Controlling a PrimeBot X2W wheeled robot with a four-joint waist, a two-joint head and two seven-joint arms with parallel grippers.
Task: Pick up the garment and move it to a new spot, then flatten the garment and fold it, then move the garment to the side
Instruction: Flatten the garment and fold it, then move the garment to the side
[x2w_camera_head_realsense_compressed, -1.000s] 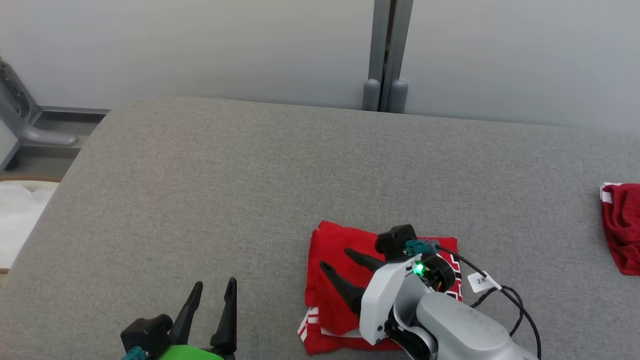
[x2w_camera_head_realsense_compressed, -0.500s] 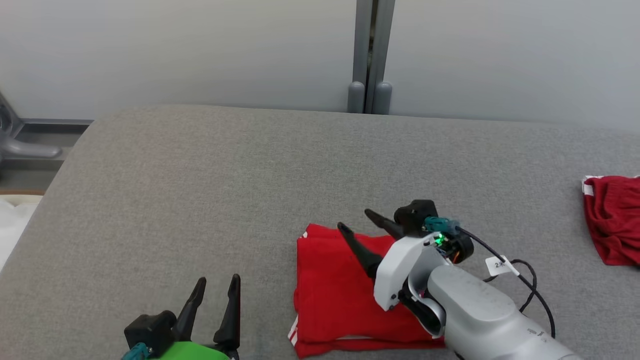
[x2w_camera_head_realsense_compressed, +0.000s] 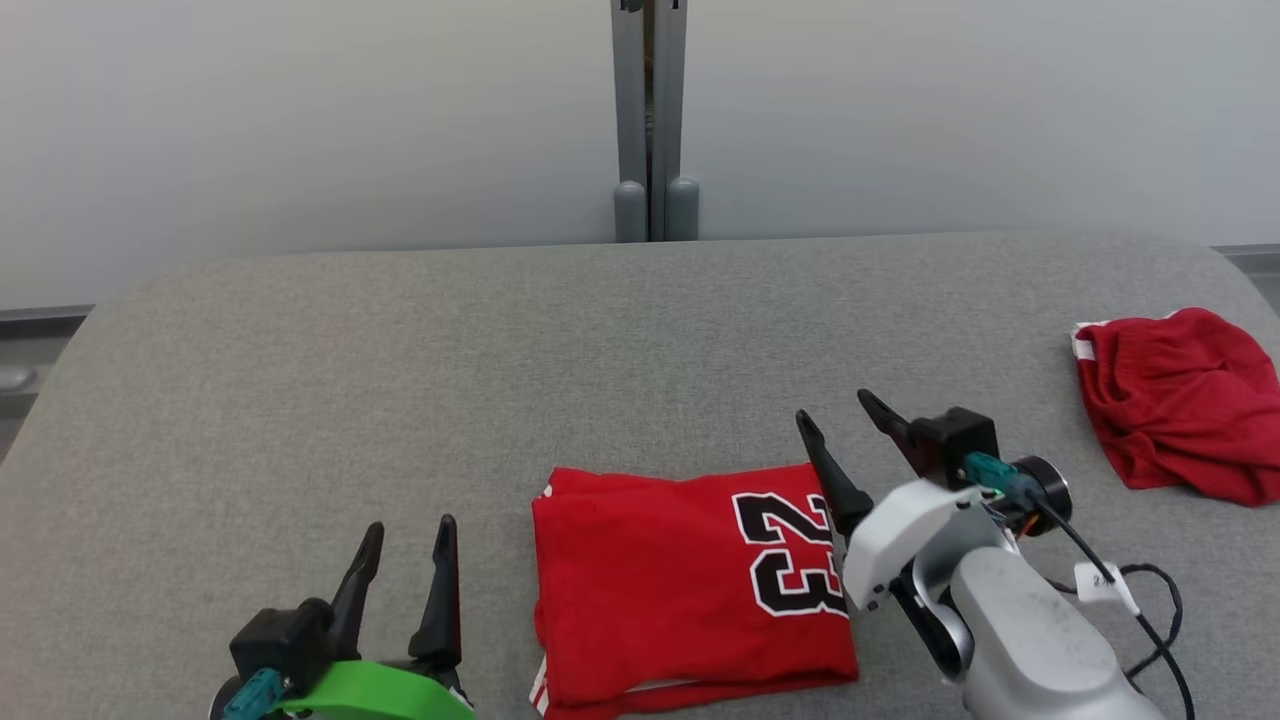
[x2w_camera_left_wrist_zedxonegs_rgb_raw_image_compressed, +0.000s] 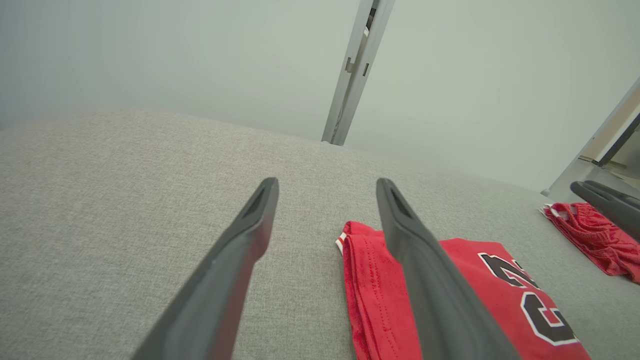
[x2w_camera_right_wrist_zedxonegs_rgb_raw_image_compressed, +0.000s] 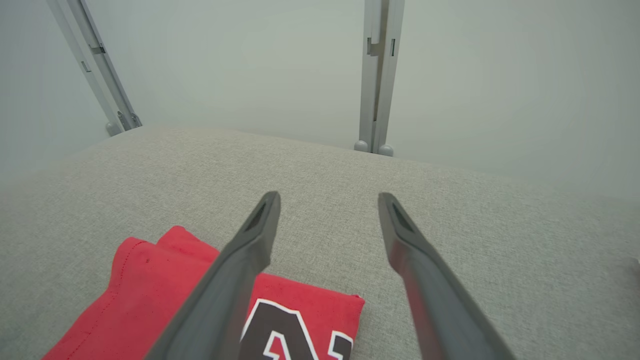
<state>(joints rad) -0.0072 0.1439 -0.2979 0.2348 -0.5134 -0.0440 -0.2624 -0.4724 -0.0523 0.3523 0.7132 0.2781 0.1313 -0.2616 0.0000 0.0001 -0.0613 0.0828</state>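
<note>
The garment (x2w_camera_head_realsense_compressed: 690, 580) is a red jersey with a black "23", folded into a flat rectangle on the grey table (x2w_camera_head_realsense_compressed: 400, 380), near the front edge. It also shows in the left wrist view (x2w_camera_left_wrist_zedxonegs_rgb_raw_image_compressed: 475, 295) and the right wrist view (x2w_camera_right_wrist_zedxonegs_rgb_raw_image_compressed: 150, 300). My right gripper (x2w_camera_head_realsense_compressed: 838, 420) hovers open just past the garment's right edge, holding nothing. My left gripper (x2w_camera_head_realsense_compressed: 405, 545) stands open to the left of the garment, apart from it, with nothing between its fingers.
A second red garment (x2w_camera_head_realsense_compressed: 1180, 400) lies crumpled at the table's far right, also seen in the left wrist view (x2w_camera_left_wrist_zedxonegs_rgb_raw_image_compressed: 590, 235). A grey post (x2w_camera_head_realsense_compressed: 650, 120) stands against the pale wall behind the table. A cable with a white tag (x2w_camera_head_realsense_compressed: 1100, 585) hangs from my right wrist.
My right gripper lifted off the folded garment and drew back to its right edge, opening fully. The head camera swung right, so the whole scene shifted left. The left arm rose slightly and moved a little sideways.
</note>
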